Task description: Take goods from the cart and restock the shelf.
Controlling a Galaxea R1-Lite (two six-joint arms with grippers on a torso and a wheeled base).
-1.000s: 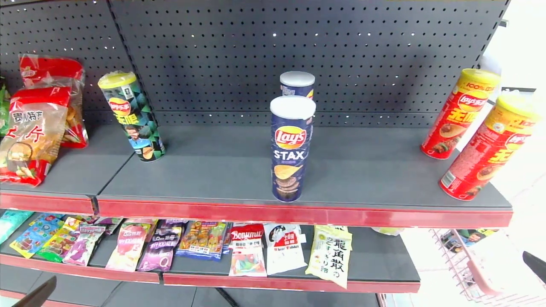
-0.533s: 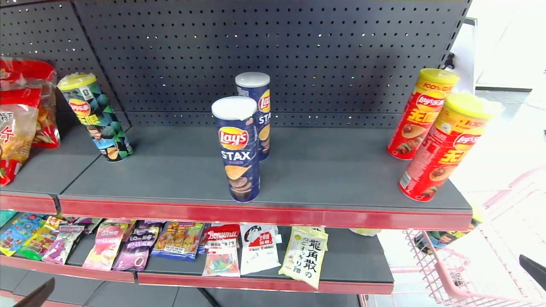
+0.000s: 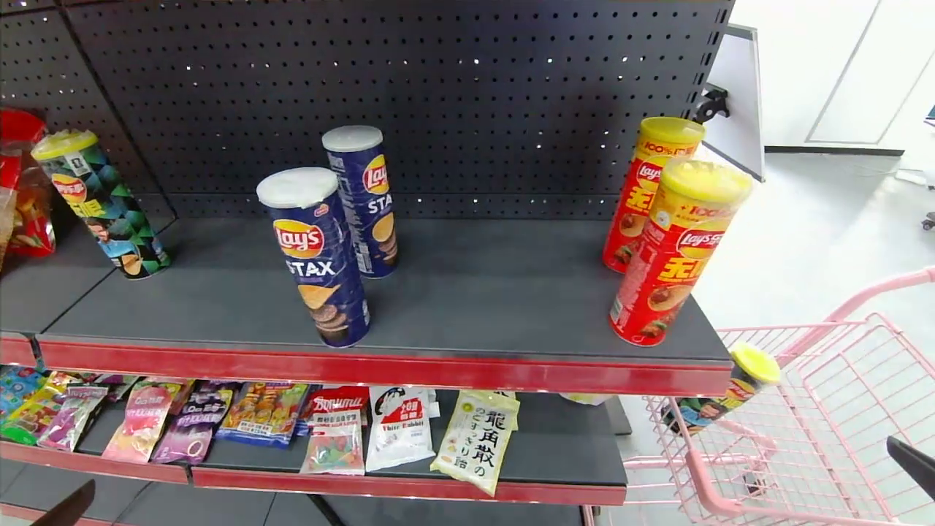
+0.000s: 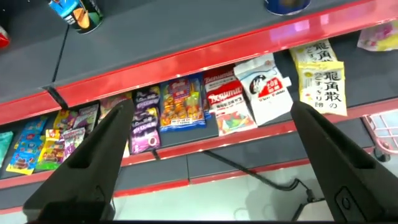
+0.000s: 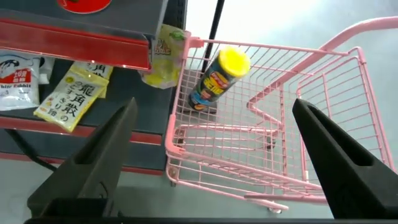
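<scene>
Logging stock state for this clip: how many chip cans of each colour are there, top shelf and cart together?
Blue cans: 2
Red cans: 2
Green patterned cans: 2
Total: 6

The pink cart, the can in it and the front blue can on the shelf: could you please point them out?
pink cart (image 3: 700, 482), head view, near corner tube of its frame.
can in the cart (image 5: 211, 84), right wrist view, its side.
front blue can (image 3: 318, 270), head view, its label.

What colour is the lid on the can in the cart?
Yellow. The lid shows best in the right wrist view.
</scene>
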